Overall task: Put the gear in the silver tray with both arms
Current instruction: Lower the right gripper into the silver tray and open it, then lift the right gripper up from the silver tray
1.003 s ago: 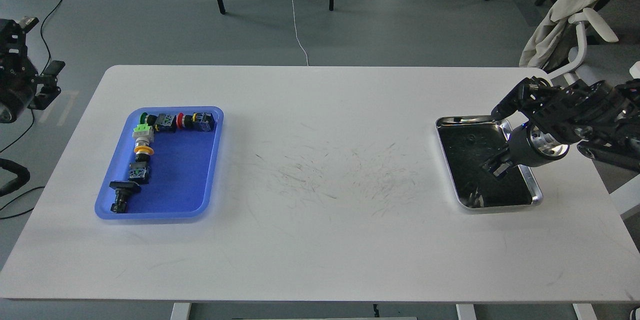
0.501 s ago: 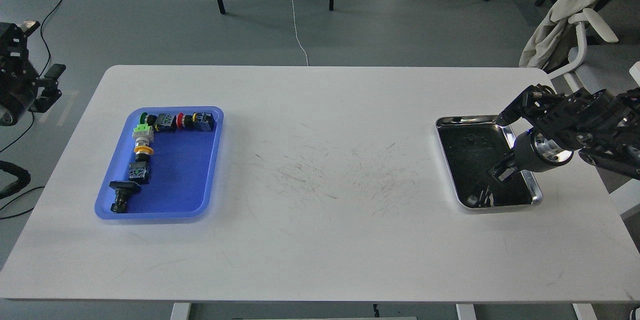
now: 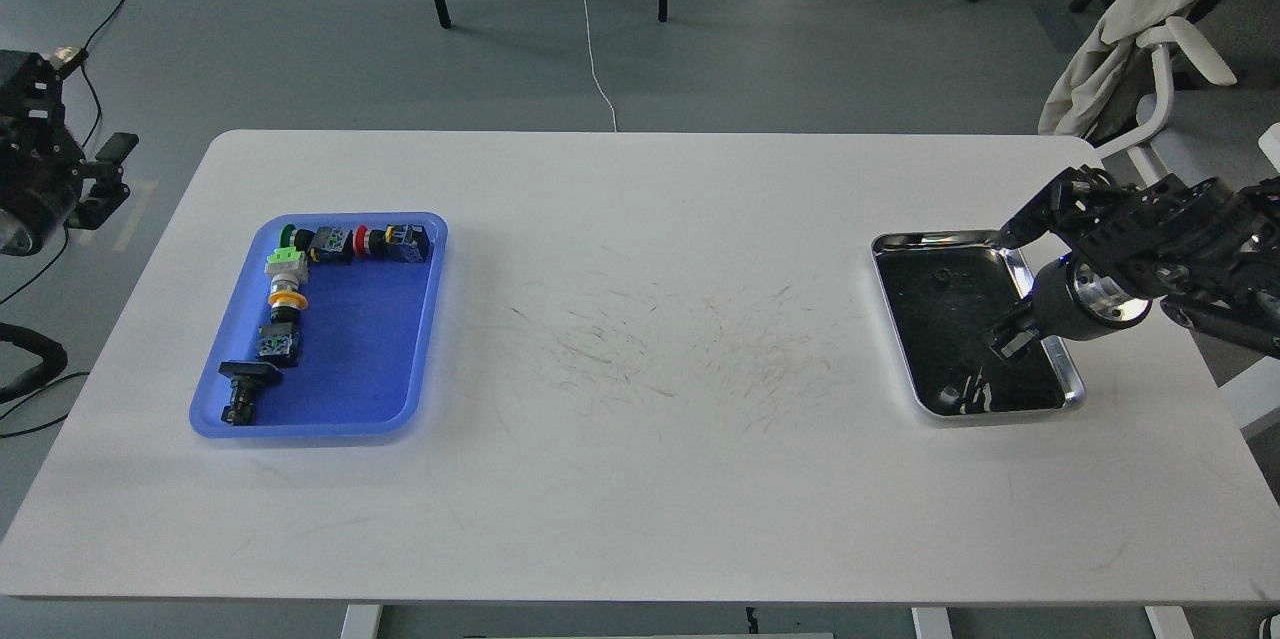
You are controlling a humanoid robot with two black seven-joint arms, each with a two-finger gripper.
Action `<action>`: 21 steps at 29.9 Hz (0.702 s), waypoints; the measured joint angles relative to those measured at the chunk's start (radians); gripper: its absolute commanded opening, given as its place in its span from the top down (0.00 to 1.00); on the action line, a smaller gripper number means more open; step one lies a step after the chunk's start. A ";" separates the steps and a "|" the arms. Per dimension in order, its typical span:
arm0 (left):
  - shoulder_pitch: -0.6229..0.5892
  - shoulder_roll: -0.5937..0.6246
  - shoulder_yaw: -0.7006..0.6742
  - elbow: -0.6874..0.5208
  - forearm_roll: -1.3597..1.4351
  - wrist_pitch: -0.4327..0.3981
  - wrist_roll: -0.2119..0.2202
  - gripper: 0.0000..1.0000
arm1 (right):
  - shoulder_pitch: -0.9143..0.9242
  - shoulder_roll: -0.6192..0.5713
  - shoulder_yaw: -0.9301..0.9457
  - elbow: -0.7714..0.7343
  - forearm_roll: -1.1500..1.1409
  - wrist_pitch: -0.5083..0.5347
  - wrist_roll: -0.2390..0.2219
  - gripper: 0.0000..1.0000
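Altogether, 2 trays: right pincer (image 3: 1008, 339), state unclear, over silver tray (image 3: 940, 241); blue tray (image 3: 410, 389) far left holds switch parts.

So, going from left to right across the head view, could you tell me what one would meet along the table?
Left gripper, off the table's left edge → blue tray holding the switch parts → scuffed bare stretch of the white table → silver tray → right gripper, over the silver tray's right half.

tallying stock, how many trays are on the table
2: the blue tray at the table's left, holding switch parts, and the silver tray at the right, under the right gripper.
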 measured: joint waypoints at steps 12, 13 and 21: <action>0.005 0.001 0.000 0.000 0.000 0.000 0.000 0.02 | -0.021 0.025 0.003 -0.045 0.001 -0.027 -0.003 0.68; 0.006 0.001 0.000 0.000 0.000 0.000 0.000 0.02 | -0.021 0.025 0.003 -0.045 0.002 -0.028 -0.003 0.67; 0.008 0.001 0.000 0.000 0.000 0.000 0.000 0.02 | -0.022 0.030 0.007 -0.045 0.004 -0.039 -0.003 0.58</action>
